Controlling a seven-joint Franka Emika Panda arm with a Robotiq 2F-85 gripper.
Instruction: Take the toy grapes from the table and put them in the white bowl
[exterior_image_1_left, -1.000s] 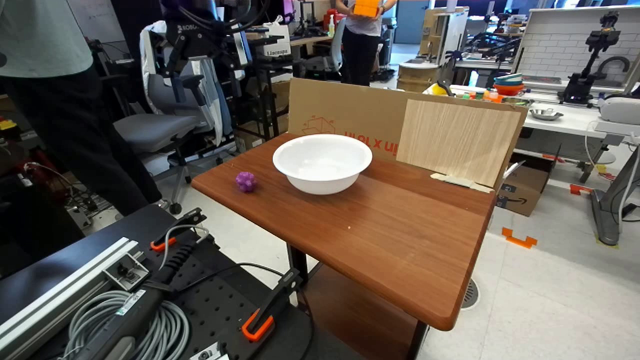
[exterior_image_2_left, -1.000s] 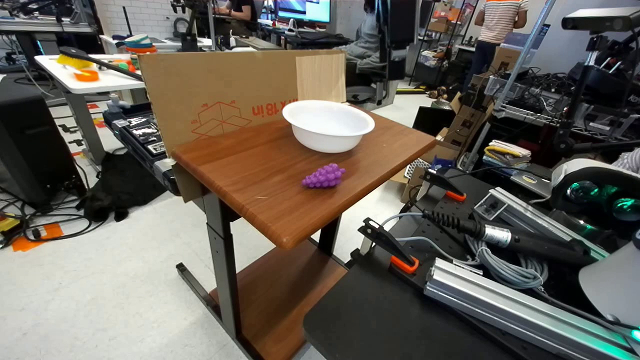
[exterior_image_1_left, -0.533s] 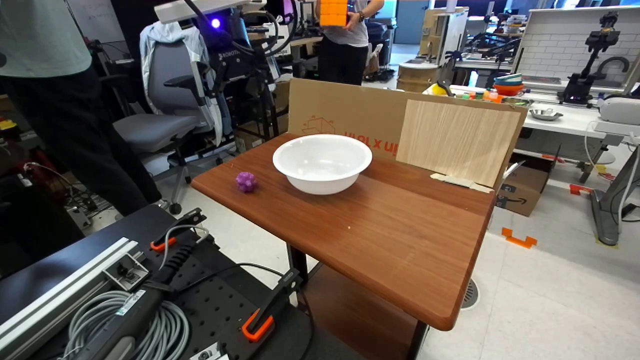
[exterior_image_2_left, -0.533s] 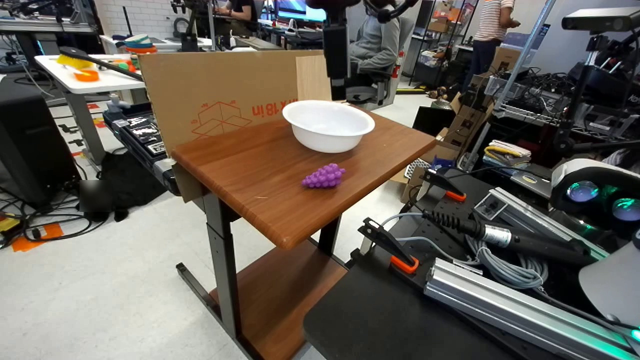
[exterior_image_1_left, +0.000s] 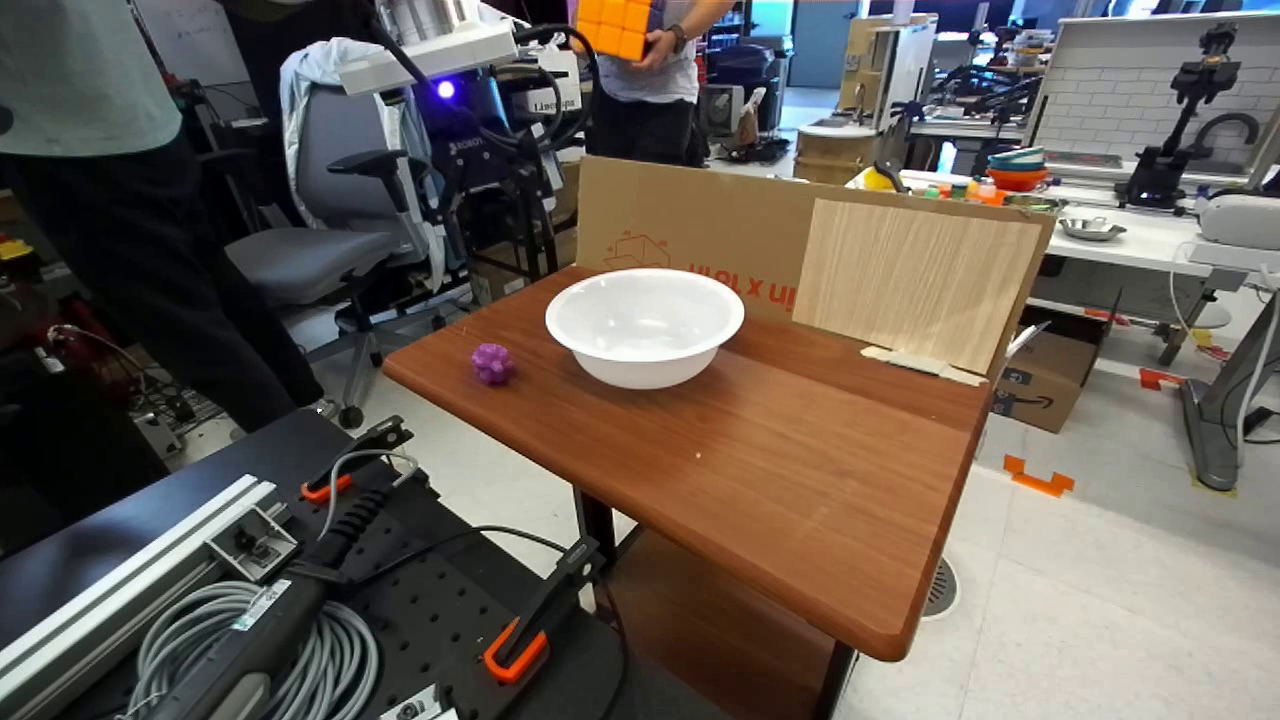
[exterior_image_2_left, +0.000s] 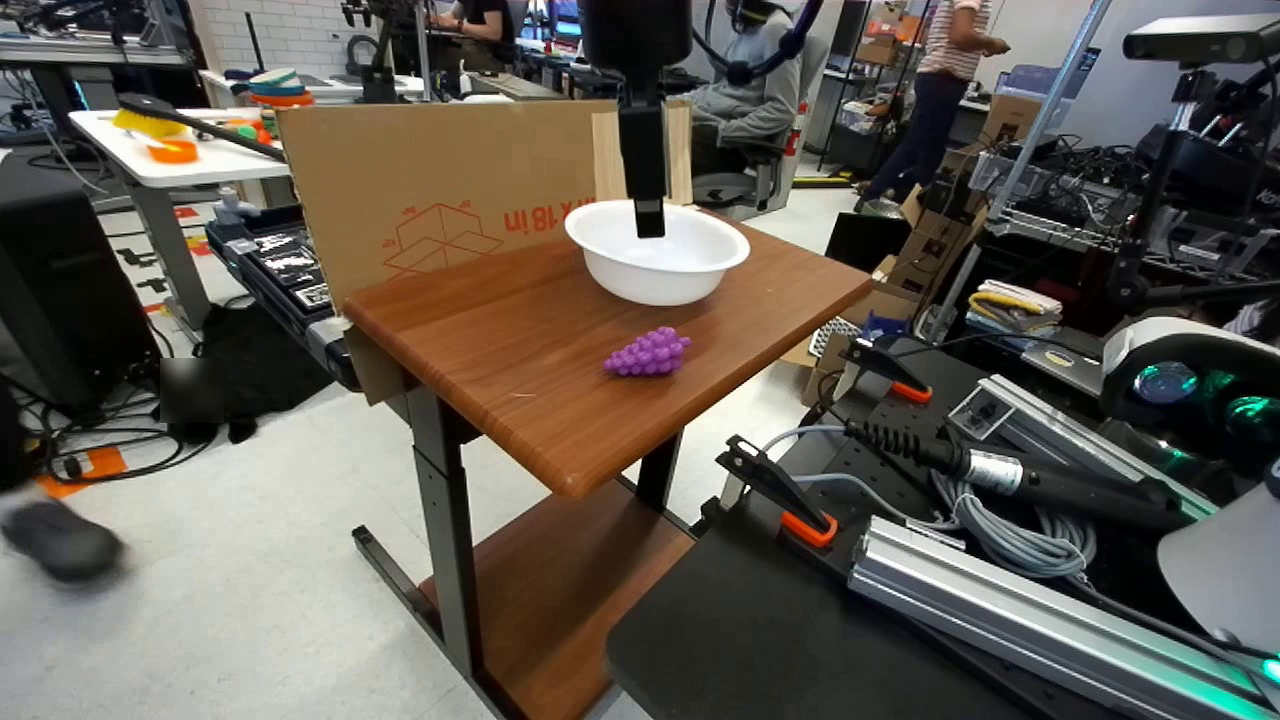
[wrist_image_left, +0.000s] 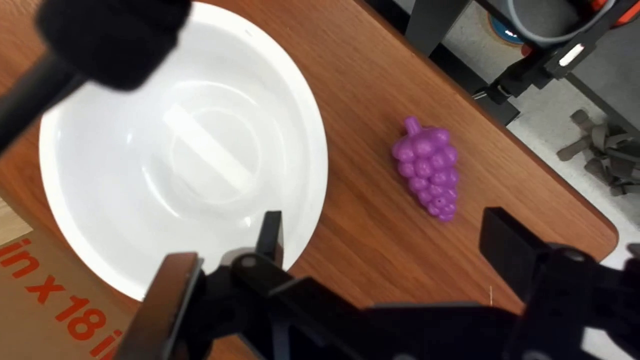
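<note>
Reaches down from the top edge in both exterior views, with a silver, cylindrical arm segment (exterior_image_1_left: 430, 15) over a white, slab-like wrist housing (exterior_image_1_left: 468, 52). Glows at that housing's lower edge with a small, round violet light (exterior_image_1_left: 445, 90). Points a matte black, two-fingered pincer (exterior_image_2_left: 650, 228) nearly straight down in an exterior view. Spreads both flat-faced black fingers (wrist_image_left: 510, 250) wide apart in the wrist view.

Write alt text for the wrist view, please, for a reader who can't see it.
Purple toy grapes lie on a brown wooden table, to the right of a wide white bowl in the picture. Black fingers stand wide apart along the bottom edge, and red-printed cardboard shows in the lower left corner.
</note>
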